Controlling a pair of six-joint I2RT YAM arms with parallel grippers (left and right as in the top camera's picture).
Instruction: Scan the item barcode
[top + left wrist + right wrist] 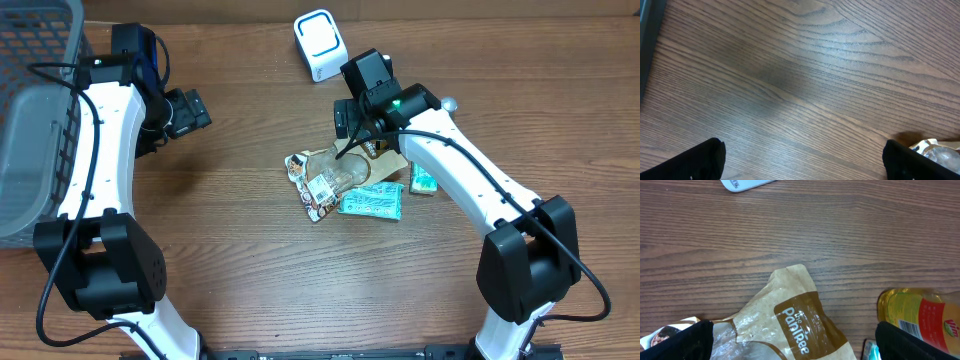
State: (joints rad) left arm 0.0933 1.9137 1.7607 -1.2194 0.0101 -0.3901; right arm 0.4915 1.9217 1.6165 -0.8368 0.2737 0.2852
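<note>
grained wooden table holds crinkly packets near the boxy white scanner; left gripper and right gripper gape empty.

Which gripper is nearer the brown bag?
Right. The right gripper hangs open just above the brown bag; the left gripper is well off to one side, over bare table.

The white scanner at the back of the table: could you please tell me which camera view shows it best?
The overhead view: the whole white scanner shows there, unobstructed, with its blue-outlined face visible. The right wrist view catches only a sliver at its top edge; the left wrist view shows none of it.
</note>
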